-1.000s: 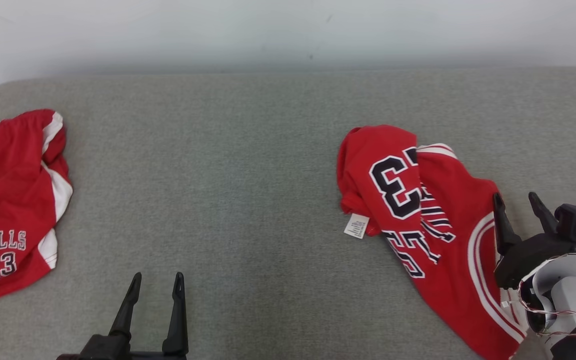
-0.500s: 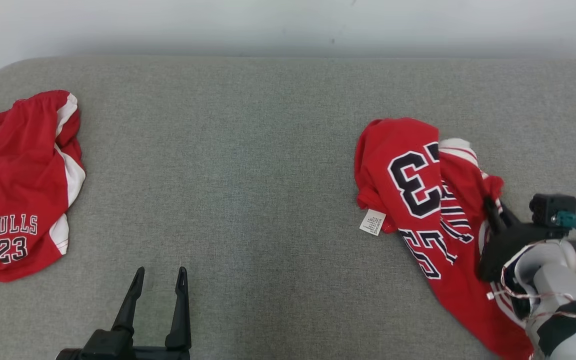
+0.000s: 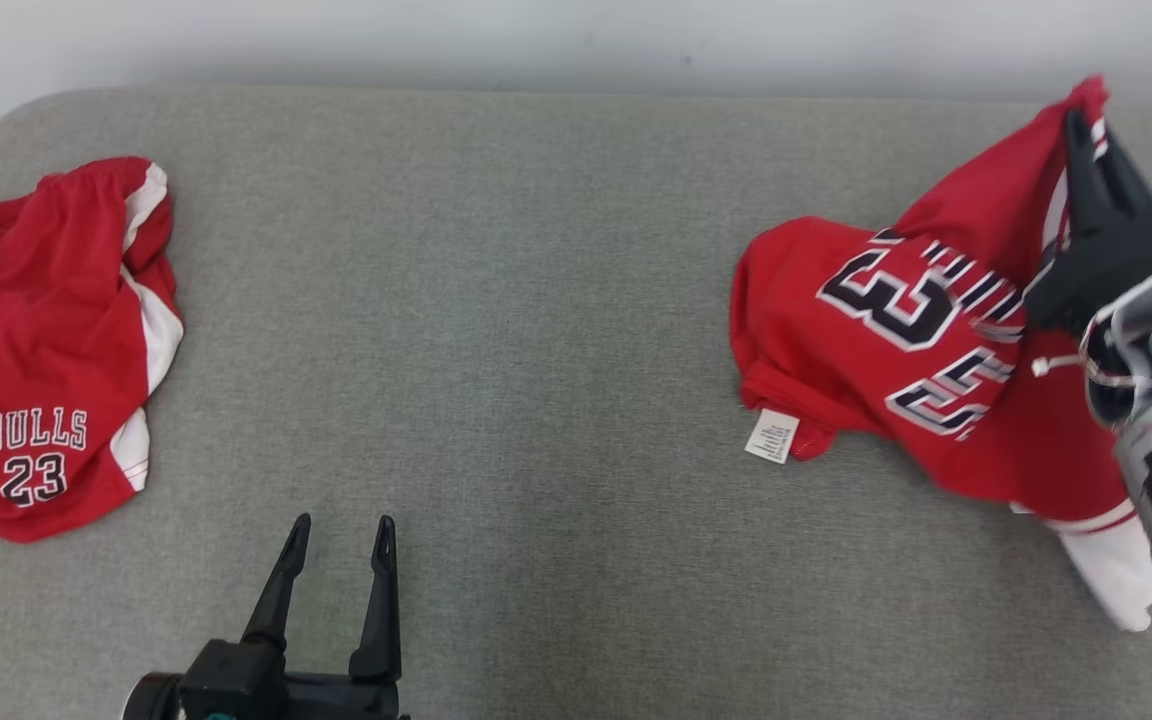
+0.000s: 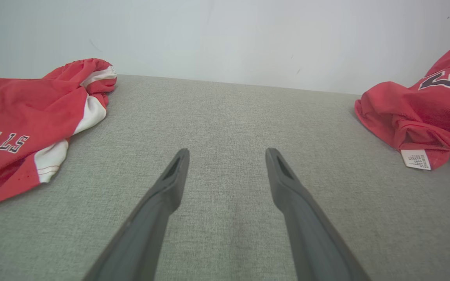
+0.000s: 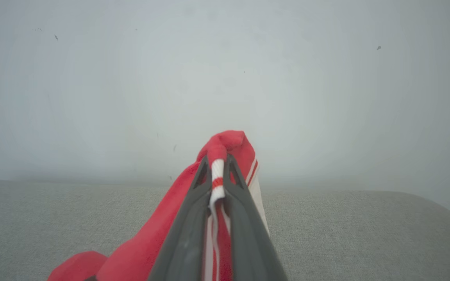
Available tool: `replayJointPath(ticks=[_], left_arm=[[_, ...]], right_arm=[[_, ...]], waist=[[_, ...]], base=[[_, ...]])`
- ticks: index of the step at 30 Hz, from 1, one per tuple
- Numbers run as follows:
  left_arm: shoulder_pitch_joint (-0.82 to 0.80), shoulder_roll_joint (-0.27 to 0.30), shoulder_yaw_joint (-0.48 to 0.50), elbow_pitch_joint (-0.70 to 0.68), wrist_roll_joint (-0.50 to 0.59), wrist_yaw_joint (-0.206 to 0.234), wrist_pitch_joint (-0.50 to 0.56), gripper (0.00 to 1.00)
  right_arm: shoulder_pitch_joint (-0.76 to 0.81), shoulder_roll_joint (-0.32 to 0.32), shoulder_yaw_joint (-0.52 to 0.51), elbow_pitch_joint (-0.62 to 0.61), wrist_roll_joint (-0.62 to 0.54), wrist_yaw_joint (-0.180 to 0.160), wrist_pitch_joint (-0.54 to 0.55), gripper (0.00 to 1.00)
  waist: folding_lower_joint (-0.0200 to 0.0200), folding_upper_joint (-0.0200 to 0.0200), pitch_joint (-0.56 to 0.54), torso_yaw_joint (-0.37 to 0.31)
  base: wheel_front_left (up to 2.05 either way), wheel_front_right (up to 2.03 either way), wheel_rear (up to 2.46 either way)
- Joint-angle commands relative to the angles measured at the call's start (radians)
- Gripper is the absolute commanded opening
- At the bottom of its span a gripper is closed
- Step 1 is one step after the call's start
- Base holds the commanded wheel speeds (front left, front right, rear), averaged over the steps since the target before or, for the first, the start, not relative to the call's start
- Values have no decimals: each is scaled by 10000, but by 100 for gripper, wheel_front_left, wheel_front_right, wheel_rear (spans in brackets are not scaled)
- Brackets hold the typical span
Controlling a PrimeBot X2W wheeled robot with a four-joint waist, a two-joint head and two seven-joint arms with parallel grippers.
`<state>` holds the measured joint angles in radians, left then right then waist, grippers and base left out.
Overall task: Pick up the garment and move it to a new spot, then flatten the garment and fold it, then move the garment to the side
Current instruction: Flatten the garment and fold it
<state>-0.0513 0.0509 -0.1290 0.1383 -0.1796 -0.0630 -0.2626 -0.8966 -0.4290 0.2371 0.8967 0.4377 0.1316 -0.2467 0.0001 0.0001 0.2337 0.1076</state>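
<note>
— Grey padded surface (image 3: pixel 536 300), pale wall (image 3: pixel 536 40) behind. Where's the jersey (image 3: pixel 836 320)?
— Well apart from the Bulls shorts (image 3: pixel 46 340), at the opposite end: one edge raised, the rest slumped.
— Held how?
— Right gripper (image 5: pixel 217 162) pinches its striped trim (image 5: pixel 217 177). Left gripper (image 3: pixel 343 522), nearer the shorts, gapes empty. Light, limp cloth, I'd say, so a hem or shoulder seam should grip best.

Premises: a plain indoor test or laboratory setting; exact type not certain. Evidence: a grey fabric-covered surface (image 3: pixel 536 300) with rounded far corners stands against a bare, pale, lightly scuffed wall (image 3: pixel 336 40). Red shorts (image 3: pixel 36 330) lie at its left edge, a red jersey (image 3: pixel 866 330) near its right.
</note>
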Motion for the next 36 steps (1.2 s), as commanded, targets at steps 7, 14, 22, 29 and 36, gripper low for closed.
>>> replayJointPath(ticks=[7,14,22,29,36], left_arm=[[-376,-12,-306,22,-224,-1,-34,100],[-362,-10,-379,75,-321,157,-34,100],[-75,-9,-165,64,-177,144,-34,100],[222,-9,7,37,-96,112,-34,100],[566,-9,217,-45,-99,135,-34,100]], right_arm=[[-1697,-311,-445,1521,-1078,-19,-153,0],[-2011,-248,-885,2168,-2334,-19,-188,100],[-748,205,-1736,450,-2845,-19,-178,100],[874,625,-1957,-1239,-2590,-19,-176,100],[3324,853,-1371,-3001,-2031,-19,-178,100]], waist=[[-1,-1,520,658],[-1,-1,482,649],[-1,-1,-156,59],[-1,-1,-641,-495],[-1,-1,-946,-1038]], base=[[0,0,0],[0,0,0],[0,0,0],[0,0,0],[0,0,0]])
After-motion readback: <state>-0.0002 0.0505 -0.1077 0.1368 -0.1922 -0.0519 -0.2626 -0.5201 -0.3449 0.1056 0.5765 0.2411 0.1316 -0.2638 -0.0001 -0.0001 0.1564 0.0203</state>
